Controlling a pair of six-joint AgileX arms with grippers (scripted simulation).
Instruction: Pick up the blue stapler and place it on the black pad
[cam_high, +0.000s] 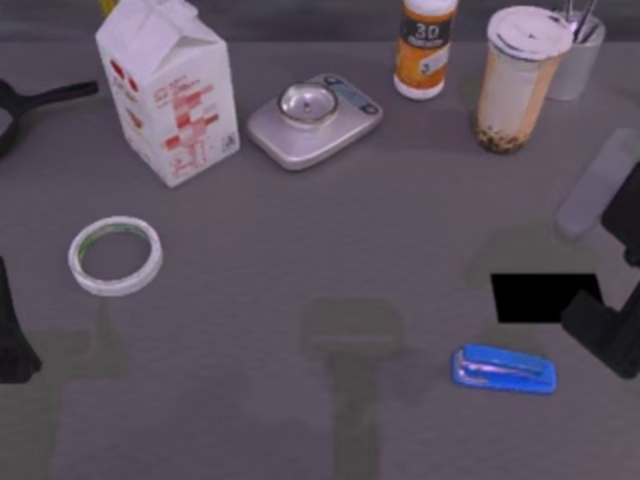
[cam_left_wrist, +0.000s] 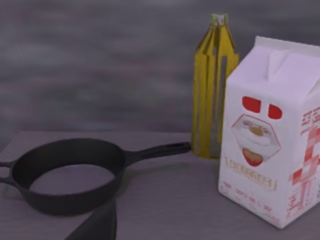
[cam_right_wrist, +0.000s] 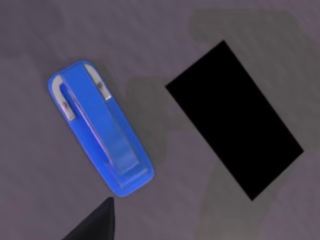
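The blue stapler (cam_high: 505, 368) lies flat near the front right of the table, and in the right wrist view the stapler (cam_right_wrist: 100, 134) has its silvery strip facing up. Just behind it and slightly to the right lies the black pad (cam_high: 540, 298), bare, and the pad (cam_right_wrist: 234, 119) shows whole from the wrist. My right gripper (cam_high: 603, 325) hovers at the table's right edge over the pad's right end, apart from the stapler. One dark finger (cam_right_wrist: 97, 225) shows well off centre, with nothing held. My left gripper (cam_high: 14, 345) is parked at the left edge.
A milk carton (cam_high: 168, 90), a kitchen scale (cam_high: 314, 118), an orange bottle (cam_high: 424, 45), a bubble tea cup (cam_high: 515, 80) and a white holder (cam_high: 577, 55) line the back. A tape roll (cam_high: 115, 256) lies left. A black pan (cam_left_wrist: 70, 172) and yellow bottle (cam_left_wrist: 214, 85) stand far left.
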